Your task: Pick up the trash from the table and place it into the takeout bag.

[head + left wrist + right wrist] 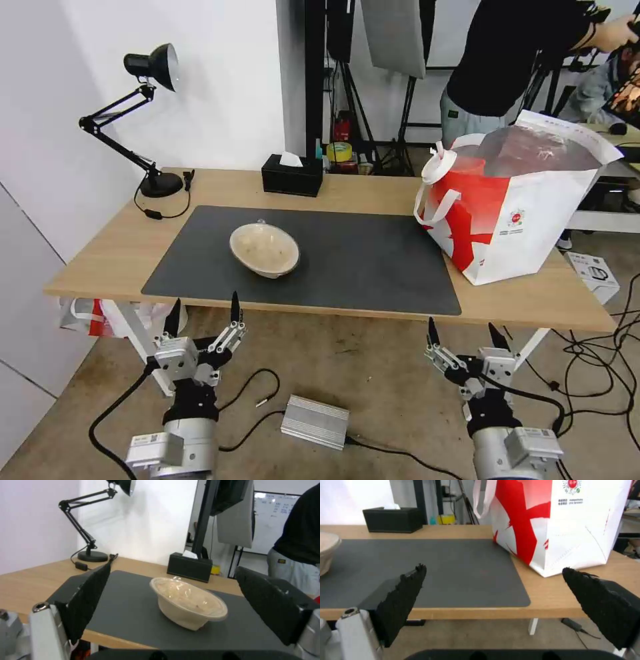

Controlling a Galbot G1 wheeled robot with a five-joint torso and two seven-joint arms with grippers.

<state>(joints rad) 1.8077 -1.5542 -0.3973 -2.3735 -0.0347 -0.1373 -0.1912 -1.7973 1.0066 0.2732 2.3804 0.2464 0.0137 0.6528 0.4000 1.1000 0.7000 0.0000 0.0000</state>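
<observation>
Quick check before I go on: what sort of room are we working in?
Probably a filming or test studio, not a home: light stands behind the table, loose cables on a bare floor, a whiteboard.

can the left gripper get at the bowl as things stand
Probably yes. The left gripper hangs open in front of the table's near edge, facing the bowl, which sits alone on the mat. Nothing lies between them, but the arm must reach forward over the edge first.
</observation>
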